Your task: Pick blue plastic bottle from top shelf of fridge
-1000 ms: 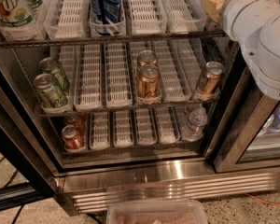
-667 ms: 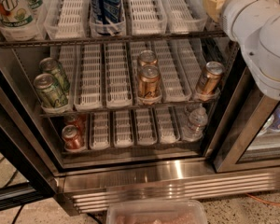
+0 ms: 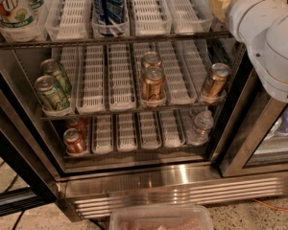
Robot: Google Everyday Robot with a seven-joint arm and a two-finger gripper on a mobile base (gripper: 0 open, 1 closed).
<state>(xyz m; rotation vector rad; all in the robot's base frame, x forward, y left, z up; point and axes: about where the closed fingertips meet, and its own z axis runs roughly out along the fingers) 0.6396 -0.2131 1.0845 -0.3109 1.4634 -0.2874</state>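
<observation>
The fridge [image 3: 182,186] stands open in front of me. Its top shelf [image 3: 149,13] carries white slotted lane trays. At the shelf's far right, a brownish bottle bottom with a sliver of white and dark-blue label, the blue plastic bottle [image 3: 220,3], shows at the top edge, pressed against my white arm [image 3: 269,32]. Most of the bottle is cut off. My gripper is out of view, beyond the top right of the picture past the arm's end.
A 7UP bottle [image 3: 14,8] and a Pepsi bottle [image 3: 108,6] stand on the top shelf. Green cans [image 3: 50,92] and gold cans [image 3: 152,83] are on the middle rack, red cans [image 3: 76,140] and a water bottle [image 3: 200,126] below. A plastic tub [image 3: 161,219] sits on the floor.
</observation>
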